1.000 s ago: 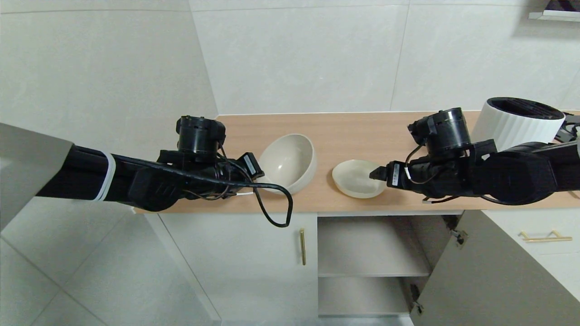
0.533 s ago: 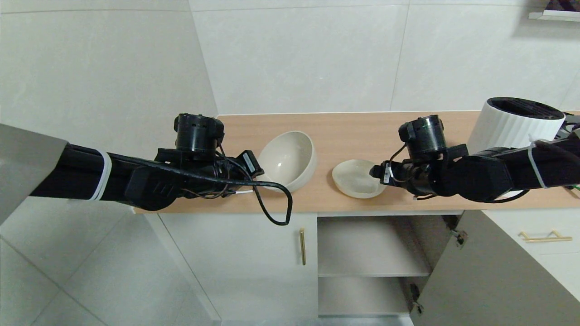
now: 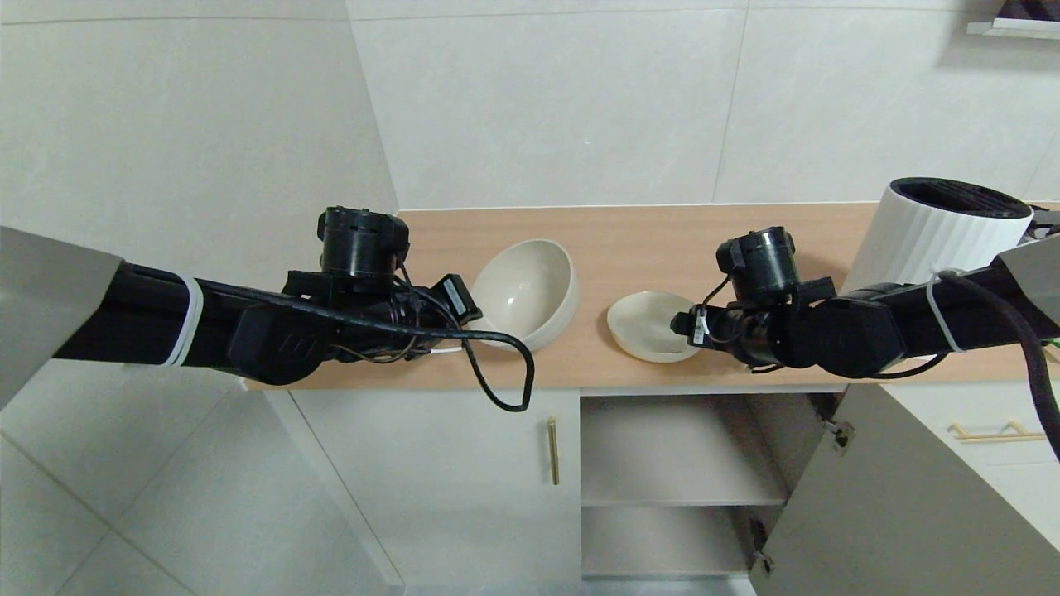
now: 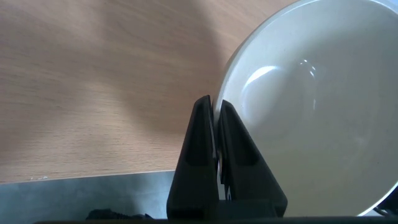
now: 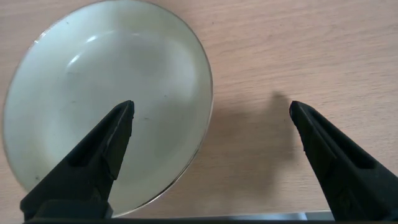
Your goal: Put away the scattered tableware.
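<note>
A large cream bowl [image 3: 530, 291] is tipped up on the wooden counter [image 3: 646, 236], with my left gripper [image 3: 474, 319] shut on its near rim. In the left wrist view the two fingers [image 4: 207, 134] pinch the rim of the bowl [image 4: 311, 106]. A small pale shallow bowl sits to the right of the large one. My right gripper [image 3: 681, 324] hovers open at the small bowl's right edge. In the right wrist view the gripper [image 5: 211, 121] has one finger over the small bowl [image 5: 106, 143] and the other over bare wood.
A white ribbed appliance [image 3: 940, 223] stands at the counter's right end. Below the counter a cabinet door [image 3: 894, 497] hangs open, showing two bare shelves [image 3: 679, 476]. A closed door with a brass handle [image 3: 552, 451] is to its left. Tiled wall behind.
My right arm has lowered and slid left, bringing its gripper down to the small bowl's right edge. The left arm and the large bowl have stayed in place.
</note>
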### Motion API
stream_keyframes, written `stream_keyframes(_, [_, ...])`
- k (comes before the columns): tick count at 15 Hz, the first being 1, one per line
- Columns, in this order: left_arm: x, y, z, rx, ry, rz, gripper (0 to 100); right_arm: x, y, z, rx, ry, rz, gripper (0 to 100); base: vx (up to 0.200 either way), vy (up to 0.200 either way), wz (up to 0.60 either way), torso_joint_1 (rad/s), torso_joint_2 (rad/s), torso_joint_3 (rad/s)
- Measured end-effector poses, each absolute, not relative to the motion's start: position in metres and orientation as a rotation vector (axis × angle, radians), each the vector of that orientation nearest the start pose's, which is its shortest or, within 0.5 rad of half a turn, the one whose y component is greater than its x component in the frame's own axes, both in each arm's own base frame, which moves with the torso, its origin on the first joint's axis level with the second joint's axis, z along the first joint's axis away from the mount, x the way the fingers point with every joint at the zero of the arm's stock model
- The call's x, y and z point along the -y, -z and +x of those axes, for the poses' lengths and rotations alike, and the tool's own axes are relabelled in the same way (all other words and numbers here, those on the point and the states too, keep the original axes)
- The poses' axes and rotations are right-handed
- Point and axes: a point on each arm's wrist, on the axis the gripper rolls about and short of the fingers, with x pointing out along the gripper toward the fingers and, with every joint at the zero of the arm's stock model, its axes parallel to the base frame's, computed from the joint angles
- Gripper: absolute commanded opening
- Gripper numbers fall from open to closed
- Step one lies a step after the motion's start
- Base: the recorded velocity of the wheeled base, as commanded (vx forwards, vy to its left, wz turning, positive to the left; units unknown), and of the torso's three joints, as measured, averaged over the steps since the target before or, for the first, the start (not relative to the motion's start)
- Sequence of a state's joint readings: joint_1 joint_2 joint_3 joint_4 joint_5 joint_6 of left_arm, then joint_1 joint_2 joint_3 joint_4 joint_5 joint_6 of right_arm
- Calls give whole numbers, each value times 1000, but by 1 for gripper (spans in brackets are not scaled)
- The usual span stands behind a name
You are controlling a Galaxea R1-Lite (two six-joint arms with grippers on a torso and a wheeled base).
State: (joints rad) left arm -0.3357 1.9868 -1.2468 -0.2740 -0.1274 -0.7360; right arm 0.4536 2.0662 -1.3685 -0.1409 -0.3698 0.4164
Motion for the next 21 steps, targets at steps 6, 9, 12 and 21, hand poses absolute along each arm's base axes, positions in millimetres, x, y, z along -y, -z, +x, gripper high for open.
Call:
stream_keyframes(6, [132, -167, 369, -613, 262, -660, 0, -173, -156, 373, -518, 23, 189, 0, 0, 0, 0, 0, 0, 0])
stream_keyframes(9, [132, -167, 369, -611, 264, -661, 0, -173, -156, 372, -517, 22, 191, 0, 0, 0, 0, 0, 0, 0])
stream_keyframes(12, [131, -171, 367, -605, 269, -663, 0, -172, -158, 371, -517, 22, 193, 0, 0, 0, 0, 0, 0, 0])
stream_keyframes(21, [123, -193, 326, -585, 312, -636, 0, -151, -200, 314, -537, -200, 260, 0, 0, 0, 0, 0, 0, 0])
